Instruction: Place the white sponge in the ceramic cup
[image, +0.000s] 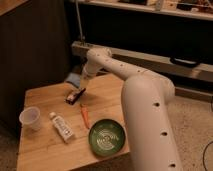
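We see the gripper (77, 83) at the far edge of the bench (44, 150), near eleven o'clock, clamped together on the white sponge (72, 79). The ceramic cup (30, 118) stands upright well apart, toward its seven o'clock. A dark bar (75, 95) lies just at its six o'clock.

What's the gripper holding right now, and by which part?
The sponge, pinched in the shut gripper above the far edge of the table; which part is gripped cannot be told.
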